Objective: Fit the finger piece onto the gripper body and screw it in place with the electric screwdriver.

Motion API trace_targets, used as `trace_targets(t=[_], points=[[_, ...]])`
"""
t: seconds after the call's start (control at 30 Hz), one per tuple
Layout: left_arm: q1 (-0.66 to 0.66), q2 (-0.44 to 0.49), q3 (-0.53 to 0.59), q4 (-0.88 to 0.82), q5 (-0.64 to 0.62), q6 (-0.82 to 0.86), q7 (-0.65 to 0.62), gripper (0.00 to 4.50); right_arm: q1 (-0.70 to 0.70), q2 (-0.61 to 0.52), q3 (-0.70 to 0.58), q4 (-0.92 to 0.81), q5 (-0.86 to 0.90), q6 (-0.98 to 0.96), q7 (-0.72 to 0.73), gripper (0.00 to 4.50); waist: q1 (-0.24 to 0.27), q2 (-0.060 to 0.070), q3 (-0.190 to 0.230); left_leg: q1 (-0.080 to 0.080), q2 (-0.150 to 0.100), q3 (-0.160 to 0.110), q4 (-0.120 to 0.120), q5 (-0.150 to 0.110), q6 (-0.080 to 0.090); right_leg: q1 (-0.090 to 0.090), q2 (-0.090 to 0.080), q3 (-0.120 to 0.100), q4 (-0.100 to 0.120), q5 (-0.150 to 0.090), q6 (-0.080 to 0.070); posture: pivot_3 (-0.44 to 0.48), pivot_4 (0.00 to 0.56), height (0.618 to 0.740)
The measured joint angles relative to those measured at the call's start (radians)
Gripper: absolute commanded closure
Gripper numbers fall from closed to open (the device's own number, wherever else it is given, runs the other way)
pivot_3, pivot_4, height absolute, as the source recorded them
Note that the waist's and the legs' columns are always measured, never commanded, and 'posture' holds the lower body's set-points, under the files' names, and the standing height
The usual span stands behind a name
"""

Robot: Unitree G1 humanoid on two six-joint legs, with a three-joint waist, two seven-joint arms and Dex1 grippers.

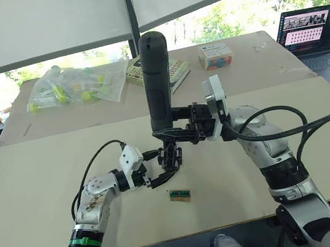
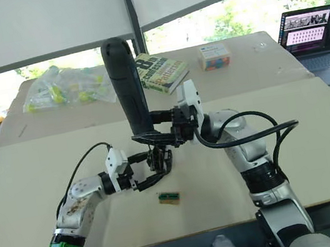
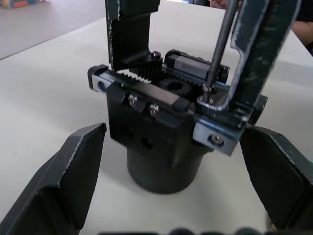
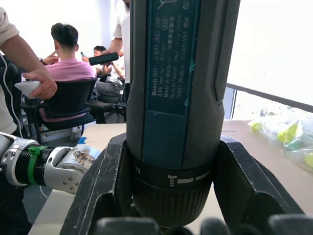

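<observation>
Pale board forms the surface [image 1: 29, 184], with white blinds and bright windows behind it. Near the middle of that surface, well in from every edge, the gripper body [image 3: 161, 137] stands upright on its round dark base, toothed rack and small gears showing on top. The left hand [image 1: 161, 176] sits low at the base with its fingers [image 3: 63, 186] spread wide on either side, apart from the base and touching nothing. The electric screwdriver [image 1: 157, 80] stands upright above, rounded end up, its thin metal bit [image 3: 218, 46] coming down onto a screw at the top of the gripper body. The right hand [image 4: 171, 196] is clamped around the screwdriver's lower barrel, reaching in from the right. I cannot tell the finger piece apart from the assembly. A small green-and-brown block [image 1: 179, 195] lies just in front of the gripper body, toward the near edge. Bare board stretches to the left and right of the arms. Along the far side lie a clear bag of yellow-green items [image 1: 73, 85], a book [image 2: 161, 71] and a small box [image 1: 215, 56]; a laptop [image 1: 315, 35] sits at the far right.
</observation>
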Motion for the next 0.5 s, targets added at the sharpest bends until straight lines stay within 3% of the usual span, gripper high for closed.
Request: trace_targets(t=[0.5], points=[[-0.061, 0.013, -0.017, 0.043, 0.001, 0.035, -0.049, 0.00, 0.014, -0.002, 0.001, -0.024, 0.000, 0.001, -0.017, 2.58, 0.000, 0.000, 0.000, 0.000, 0.000, 0.000, 0.000, 0.000, 0.000, 0.000, 0.000, 0.000, 0.000, 0.000, 0.000, 0.000, 0.150, 0.740]])
